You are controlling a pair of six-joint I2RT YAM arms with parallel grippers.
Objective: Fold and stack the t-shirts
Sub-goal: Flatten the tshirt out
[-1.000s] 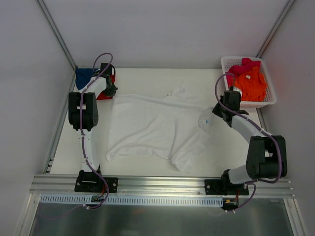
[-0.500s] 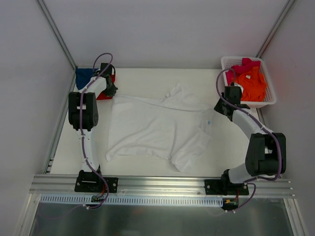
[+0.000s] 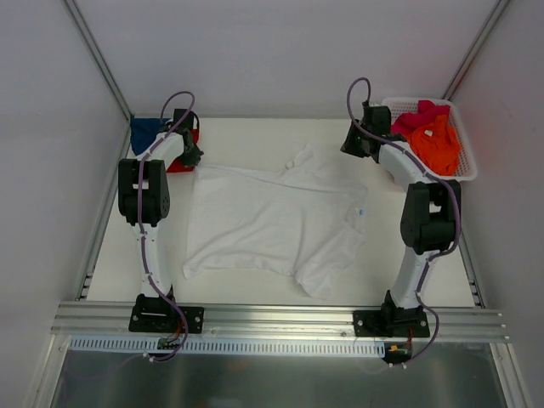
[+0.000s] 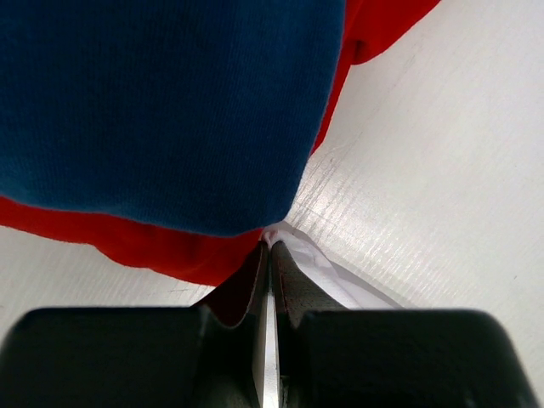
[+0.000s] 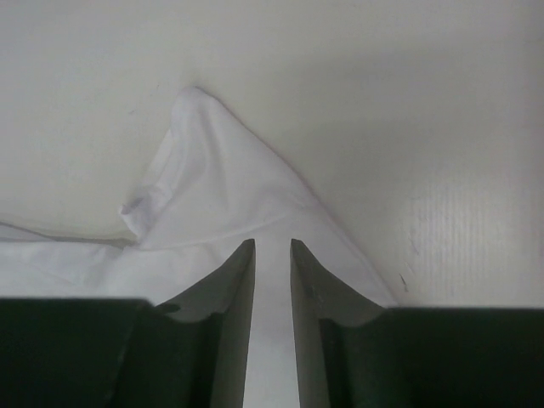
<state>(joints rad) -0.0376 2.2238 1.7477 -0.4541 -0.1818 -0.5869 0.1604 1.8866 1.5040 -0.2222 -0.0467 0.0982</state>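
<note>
Right claw (image 3: 354, 141) is swung off to the far side of the bench (image 3: 255, 132), jaws narrowly apart and empty. Left claw (image 4: 270, 251) is clamped on the far-left corner of the white t-shirt (image 3: 272, 217), which is spread mid-bench. The cloth is judged light, limp and drag-prone; corners are best pinched.

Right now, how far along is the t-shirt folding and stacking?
Done: blue cloth t-shirt stacked on red cloth t-shirt. In hand: large white t-shirt lies spread, unfolded, its corner pinched by the left tool; right tool open. Left: orange t-shirt, pink t-shirt in the white lattice basket.
</note>
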